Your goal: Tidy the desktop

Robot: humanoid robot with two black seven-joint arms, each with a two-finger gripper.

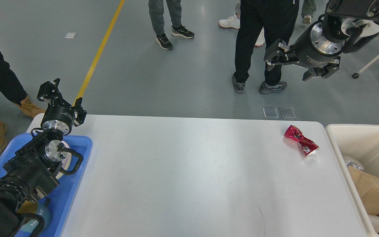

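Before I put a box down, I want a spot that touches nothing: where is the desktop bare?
Most of the desktop is bare: the whole stretch from the blue tray on the left to the crushed red can near the far right corner. The near right strip beside the cream bin is bare too. The tray and the bin are crowded.

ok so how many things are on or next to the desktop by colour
red: 1, the crushed can lying on the desktop
blue: 1, the tray at the left edge
cream: 1, the bin at the right edge
total: 3
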